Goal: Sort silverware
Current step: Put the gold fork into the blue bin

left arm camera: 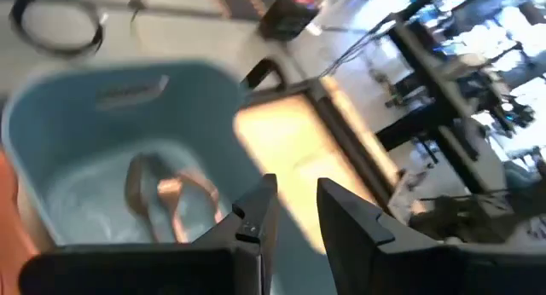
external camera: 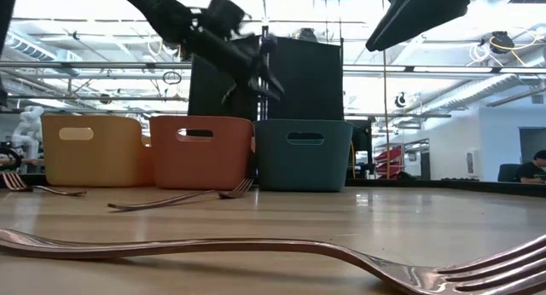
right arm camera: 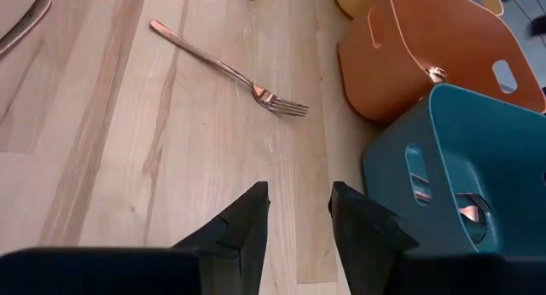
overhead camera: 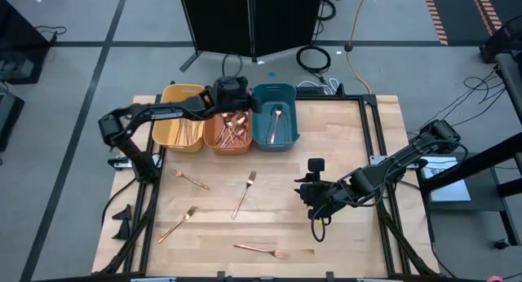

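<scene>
Left to sort: I count four forks (overhead camera: pixel 243 194) loose on the bench (overhead camera: pixel 342 152), nearer than the bins.
Right gripper (overhead camera: pixel 314 202): narrow gap, empty, bench-side.
Left gripper (overhead camera: pixel 245 103): over teal bin (overhead camera: pixel 274 115), slightly parted, empty.
Done: silverware fills bins.

Three plastic bins: one yellow bin (overhead camera: pixel 181 119), one orange bin (overhead camera: pixel 228 135), one teal bin (overhead camera: pixel 275 116). Four forks lie loose on the tabletop (overhead camera: pixel 342 143): (overhead camera: pixel 191 179), (overhead camera: pixel 244 193), (overhead camera: pixel 178 223), (overhead camera: pixel 261 250).
</scene>
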Tool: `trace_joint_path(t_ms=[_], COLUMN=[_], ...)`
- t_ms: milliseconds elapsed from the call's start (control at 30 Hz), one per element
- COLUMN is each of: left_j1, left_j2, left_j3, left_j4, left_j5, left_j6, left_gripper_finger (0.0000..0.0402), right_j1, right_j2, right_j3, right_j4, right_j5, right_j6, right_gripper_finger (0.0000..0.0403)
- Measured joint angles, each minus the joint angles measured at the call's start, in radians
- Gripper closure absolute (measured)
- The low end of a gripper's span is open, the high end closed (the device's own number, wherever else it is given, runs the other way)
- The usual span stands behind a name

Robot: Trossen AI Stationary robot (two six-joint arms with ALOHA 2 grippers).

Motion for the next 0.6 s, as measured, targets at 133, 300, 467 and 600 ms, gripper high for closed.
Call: trace_joint_path(t_ms=[133, 300, 467, 600], left_j1=[-0.022, -0.132, -0.338, -0.547], left_j2=[-0.115, -0.264, -0.340, -0.344], left_j3=[0.000, 0.000, 0.000, 0.000], left_j4=[-0.088, -0.372, -0.688, -0.825], left_j5=[0.044, 0.122, 0.128, 0.124], left_j6=[0.104, 0.233, 0.278, 0.213], left_gripper_finger=[0.0320, 0.0320, 0.0320, 0.0320], right_j1=[0.000, 0.000, 0.001, 0.009], right_j2=[0.000, 0.001, 0.001, 0.001], right_j3=[0.000, 0.000, 0.000, 0.000], right_j4=[0.000, 0.014, 0.044, 0.051], right_j5=[0.000, 0.000, -0.010, -0.094], right_j6=[0.000, -0.002, -0.016, -0.011], right_gripper_finger=[0.0284, 0.0284, 0.0284, 0.0284])
